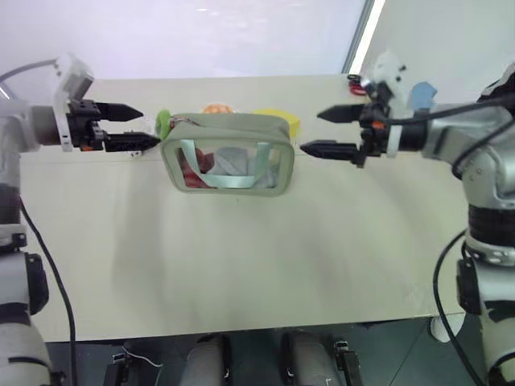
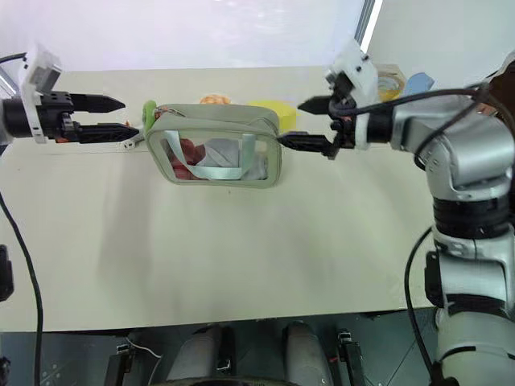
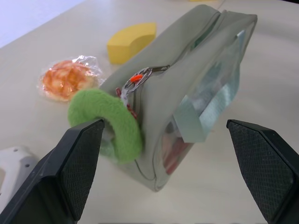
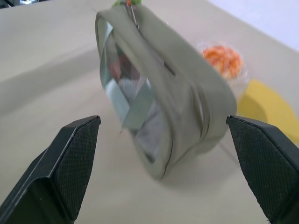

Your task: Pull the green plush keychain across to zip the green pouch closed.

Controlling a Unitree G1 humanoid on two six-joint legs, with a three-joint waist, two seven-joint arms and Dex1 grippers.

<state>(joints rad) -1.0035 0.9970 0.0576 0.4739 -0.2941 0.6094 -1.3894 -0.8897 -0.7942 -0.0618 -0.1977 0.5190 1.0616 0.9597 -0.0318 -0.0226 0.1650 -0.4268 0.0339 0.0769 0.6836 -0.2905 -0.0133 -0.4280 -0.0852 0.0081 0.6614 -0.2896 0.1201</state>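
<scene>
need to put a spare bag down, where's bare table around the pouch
The near half of the table, in front of the green pouch, is bare. Crowded behind it: wrapped orange snack, yellow sponge. Left gripper and right gripper flank its ends.

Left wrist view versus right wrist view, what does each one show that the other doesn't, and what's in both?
Left wrist view: the green plush keychain up close as a fuzzy ring, clipped to the zipper pull. Right wrist view: the far end of the green pouch, with just a speck of green at the other end. Both: the pouch with its clear window, the yellow sponge, the wrapped orange snack, and an open end effector framing the pouch.
</scene>
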